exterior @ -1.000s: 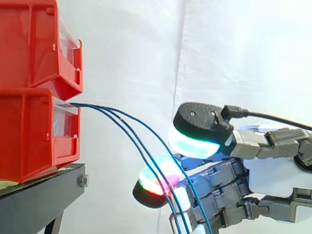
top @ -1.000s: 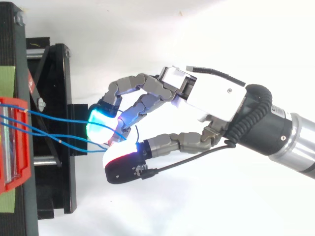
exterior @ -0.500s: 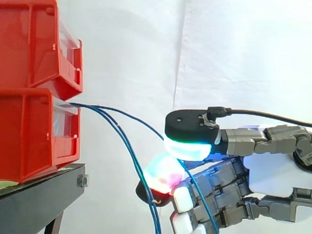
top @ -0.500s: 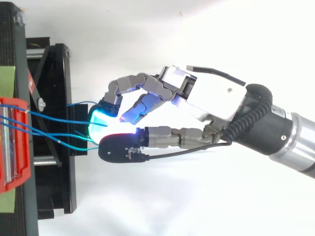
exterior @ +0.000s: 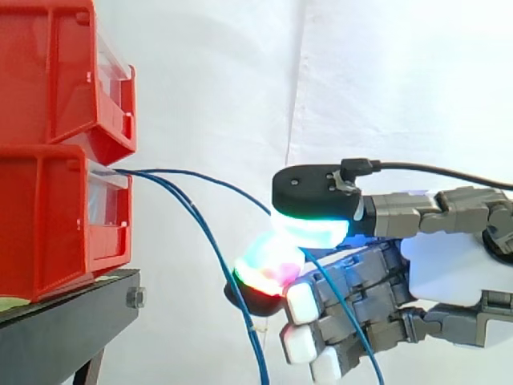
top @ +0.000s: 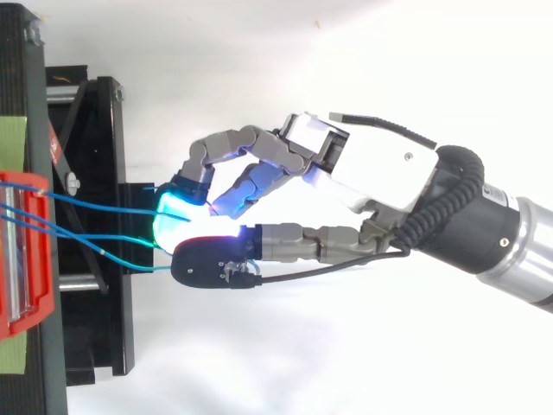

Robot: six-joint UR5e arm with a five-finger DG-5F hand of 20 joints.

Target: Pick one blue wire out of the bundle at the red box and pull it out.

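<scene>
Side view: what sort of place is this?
Probably a robot lab test rig: stacked red bins on a black stand, a white curtain behind, and a robot hand pinching a blue wire.

- The side camera sits level with the glowing fingers point(exterior: 272, 277) of the grey-and-white robot hand point(exterior: 449, 273). It is close in and faces across them to the white cloth curtain point(exterior: 385, 80) behind.
- The top camera looks straight down on the fingers point(top: 177, 220) from somewhat farther off.
- Both views share the fingers and, to their left, the thin blue wires point(exterior: 200, 233), the stacked red plastic bins point(exterior: 48, 216) and the black metal stand point(top: 95, 216).
</scene>
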